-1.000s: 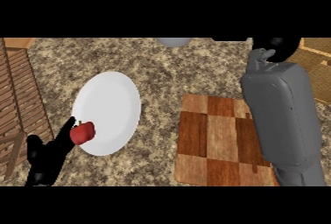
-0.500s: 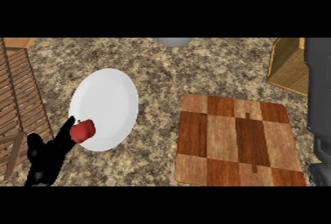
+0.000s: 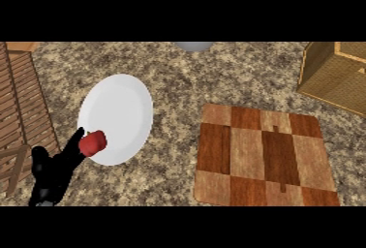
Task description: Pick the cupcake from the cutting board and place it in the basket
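The wooden checkered cutting board point(image 3: 261, 155) lies at the right of the counter with nothing on it. No cupcake shows anywhere in the head view. The woven basket point(image 3: 336, 75) stands at the upper right, cut off by the edge, so its inside is mostly hidden. My left hand point(image 3: 57, 169) is closed at the lower left, fingers up, beside the rim of a white plate point(image 3: 118, 114). A small red item point(image 3: 93, 143) is held in its fingers, in front of the plate's lower left edge. My right hand is out of view.
A slatted wooden surface point(image 3: 25, 106) runs along the left edge. A grey rounded object point(image 3: 193, 46) peeks in at the top middle. Speckled stone counter point(image 3: 214, 82) lies between plate, board and basket.
My right arm, which stood over the basket at the right, has pulled away to the right and left the view, uncovering the basket. The left hand has stayed still.
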